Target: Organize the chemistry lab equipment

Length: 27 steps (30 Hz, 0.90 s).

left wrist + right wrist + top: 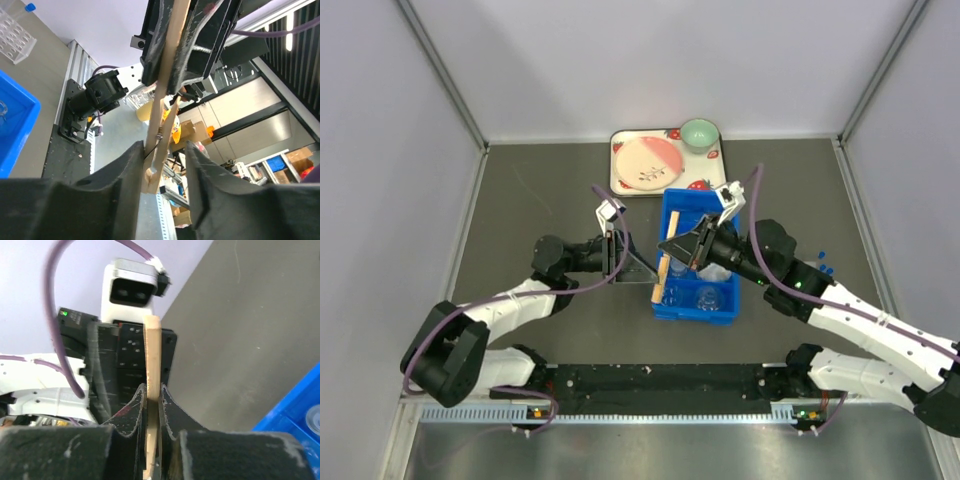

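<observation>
Gripping: right hand (151, 394) clenched on the thin wooden stick (660, 280), held over the left rim of the blue bin (692, 316).
Left hand (165, 152): released, fingers spread, just left of the bin.
Done: glass beakers (706, 296) inside the bin.
Remaining: stick not yet stowed; blue-capped tubes (823, 264) lie on the worktop (540, 200) right of the bin.

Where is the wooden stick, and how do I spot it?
Find the blue bin in the middle of the dark table. Along its left edge runs a thin wooden stick, pinched by the right gripper. It is the only tan thing; the beakers beside it are clear glass.
</observation>
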### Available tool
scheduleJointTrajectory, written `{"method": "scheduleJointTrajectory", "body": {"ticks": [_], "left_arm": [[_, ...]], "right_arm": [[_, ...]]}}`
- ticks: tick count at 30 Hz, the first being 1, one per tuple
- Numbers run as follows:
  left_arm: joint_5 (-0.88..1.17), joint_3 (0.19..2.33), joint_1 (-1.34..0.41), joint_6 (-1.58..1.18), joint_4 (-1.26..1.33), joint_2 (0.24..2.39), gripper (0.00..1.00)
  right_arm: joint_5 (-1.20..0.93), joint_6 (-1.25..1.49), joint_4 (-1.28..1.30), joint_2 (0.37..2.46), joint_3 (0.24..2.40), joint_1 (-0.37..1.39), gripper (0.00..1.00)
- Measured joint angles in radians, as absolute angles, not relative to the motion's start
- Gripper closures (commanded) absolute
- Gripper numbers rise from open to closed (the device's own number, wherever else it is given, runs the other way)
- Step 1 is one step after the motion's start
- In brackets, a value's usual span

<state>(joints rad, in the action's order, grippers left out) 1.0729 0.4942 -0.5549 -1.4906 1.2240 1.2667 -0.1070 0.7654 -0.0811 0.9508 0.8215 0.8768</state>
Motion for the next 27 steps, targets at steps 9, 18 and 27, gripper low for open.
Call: {"method": "scheduleJointTrajectory", "body": {"ticks": [9, 18, 27], "left_arm": [[1.088, 0.690, -0.559, -1.042, 0.527, 1.132, 0.02], [0.857, 1.010, -0.559, -0.505, -0.231, 1.110, 0.02], [0.627, 1.000, -0.559, -0.302, -0.540, 1.092, 0.02]], "right_arm": [[0.007, 0.598, 0.112, 0.989, 0.876, 0.867, 1.00], [0.176, 0.364, 0.278, 1.151, 1.097, 0.865, 1.00], [0.372, 0.022, 0.352, 1.399, 1.257, 0.847, 1.00]]}}
